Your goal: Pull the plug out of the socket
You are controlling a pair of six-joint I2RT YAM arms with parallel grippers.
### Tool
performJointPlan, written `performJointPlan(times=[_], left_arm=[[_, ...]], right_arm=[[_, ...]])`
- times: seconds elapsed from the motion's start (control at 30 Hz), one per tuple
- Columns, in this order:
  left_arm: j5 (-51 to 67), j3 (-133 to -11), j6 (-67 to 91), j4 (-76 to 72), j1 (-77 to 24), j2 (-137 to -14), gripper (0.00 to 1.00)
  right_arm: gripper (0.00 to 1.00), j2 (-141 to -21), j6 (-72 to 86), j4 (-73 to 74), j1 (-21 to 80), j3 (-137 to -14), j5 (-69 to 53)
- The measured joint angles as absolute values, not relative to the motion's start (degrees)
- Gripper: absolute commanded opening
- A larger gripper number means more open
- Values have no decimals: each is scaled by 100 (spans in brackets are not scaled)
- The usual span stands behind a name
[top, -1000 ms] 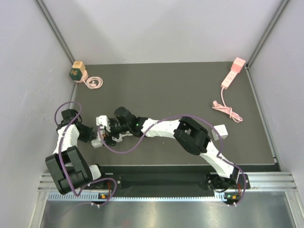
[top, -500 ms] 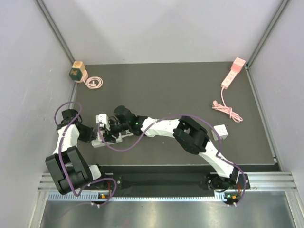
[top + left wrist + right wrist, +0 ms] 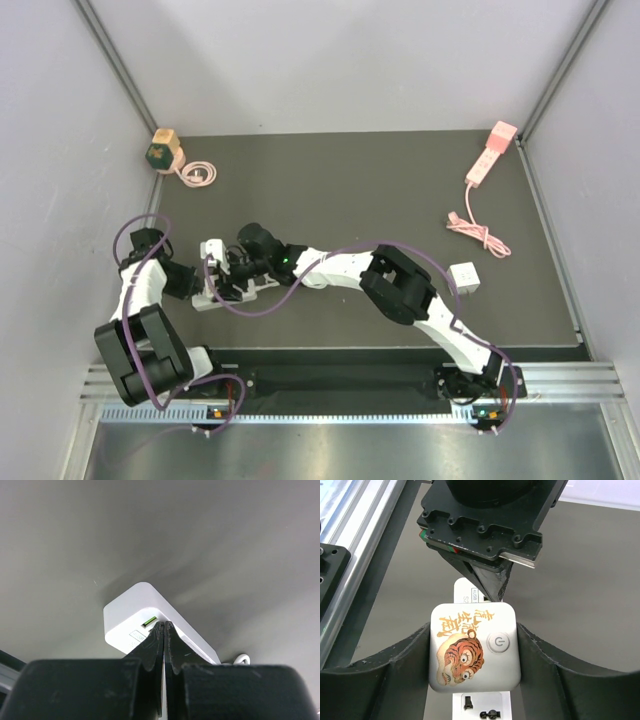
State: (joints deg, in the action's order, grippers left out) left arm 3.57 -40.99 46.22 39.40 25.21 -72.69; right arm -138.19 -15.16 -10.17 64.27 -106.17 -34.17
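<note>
Gold Chinese characters and a tiger face marked the white square plug (image 3: 474,652) in the white socket strip (image 3: 132,612), near-left on the grey counter (image 3: 380,190); the right end effector (image 3: 474,635) clamped it, and the left end effector (image 3: 164,627), tips together, pressed the strip.

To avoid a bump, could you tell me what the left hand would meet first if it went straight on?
The white power strip; the left hand, shut, seems to touch it with its tips.
</note>
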Motion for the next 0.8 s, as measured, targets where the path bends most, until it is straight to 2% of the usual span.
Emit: performJointPlan(times=[0.07,0.1,0.17,0.53,0.8], left_arm=[[340,-4143,4650,3986,2521,-7321,0],[336,-4152,4659,3992,2521,-7330,0],[305,-4165,4681,4005,2519,-7341,0],[115,-4180,4797,3997,2460,-7308,0],[80,-4215,4630,4038,2427,-7290,0]], right_arm=[[23,-13828,-1490,-1015,6427,-10630,-3424],[10,-13830,-1472,-1022,6427,-10634,-3422],[0,-13841,-1393,-1028,6427,-10667,-3415],[0,-13845,-631,-1369,6438,-10602,-3142],[0,-13839,-937,-1404,6449,-10523,-3122]])
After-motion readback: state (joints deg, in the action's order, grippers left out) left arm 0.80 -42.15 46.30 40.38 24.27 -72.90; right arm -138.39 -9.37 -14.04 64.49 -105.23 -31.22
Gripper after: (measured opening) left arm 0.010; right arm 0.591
